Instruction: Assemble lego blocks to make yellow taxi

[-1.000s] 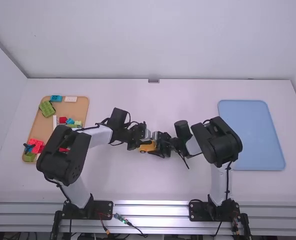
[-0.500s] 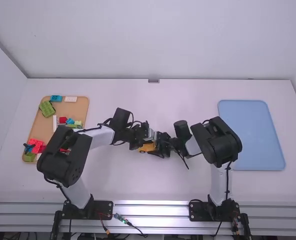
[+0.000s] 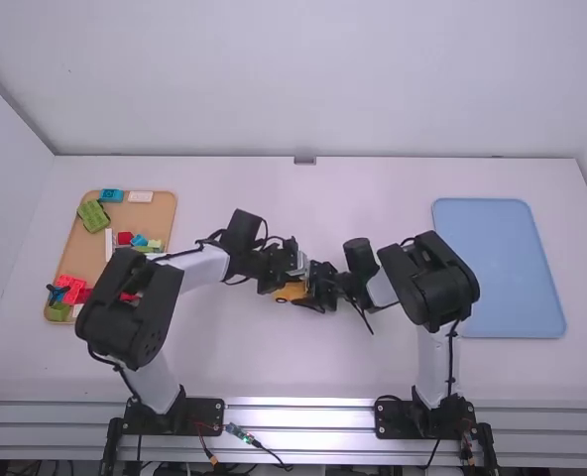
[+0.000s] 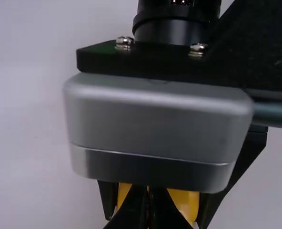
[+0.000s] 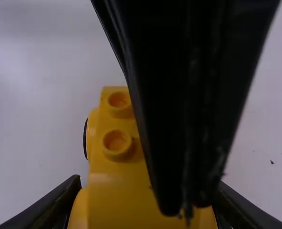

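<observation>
You have open room to pass over the far tabletop (image 3: 323, 203), between both arms and the back wall (image 3: 303, 89), and over its near middle between the arm bases. Your descent at the centre is blocked where the left tool (image 3: 295, 266) and right tool (image 3: 318, 288) crowd the yellow block (image 3: 292, 292). You must also skirt the left elbow (image 3: 125, 302) over the brick tray's (image 3: 75, 248) near right part, and the right elbow (image 3: 434, 280) at the blue tray's (image 3: 507, 268) left edge.

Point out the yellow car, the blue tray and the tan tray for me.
Yellow car (image 5: 115, 191): right wrist view, on its smooth body below the two studs.
Blue tray (image 3: 507, 273): high view, on its bare floor.
Tan tray (image 3: 140, 215): high view, on a bare patch of its floor.
</observation>
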Action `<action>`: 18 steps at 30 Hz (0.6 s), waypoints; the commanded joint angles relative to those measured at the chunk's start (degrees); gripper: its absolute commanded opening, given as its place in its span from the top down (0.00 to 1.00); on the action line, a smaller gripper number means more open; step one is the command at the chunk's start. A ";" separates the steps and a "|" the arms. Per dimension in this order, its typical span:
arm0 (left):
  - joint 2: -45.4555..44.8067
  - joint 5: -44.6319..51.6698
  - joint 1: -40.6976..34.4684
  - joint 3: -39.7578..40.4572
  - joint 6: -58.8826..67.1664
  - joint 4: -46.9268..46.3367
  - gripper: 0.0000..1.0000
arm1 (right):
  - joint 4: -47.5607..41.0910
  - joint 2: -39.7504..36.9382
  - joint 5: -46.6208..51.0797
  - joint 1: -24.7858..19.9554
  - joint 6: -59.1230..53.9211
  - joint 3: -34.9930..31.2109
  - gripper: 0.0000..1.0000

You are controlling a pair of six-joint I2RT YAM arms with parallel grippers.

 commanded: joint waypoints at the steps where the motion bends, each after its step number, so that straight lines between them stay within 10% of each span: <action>1: 2.84 -2.67 2.45 -0.57 2.82 -1.84 0.99 | -0.94 0.87 0.57 -0.31 0.15 0.17 0.36; 18: -4.15 12.39 18.27 0.76 8.81 -10.78 0.98 | -0.87 0.87 0.57 -0.26 0.15 0.17 0.25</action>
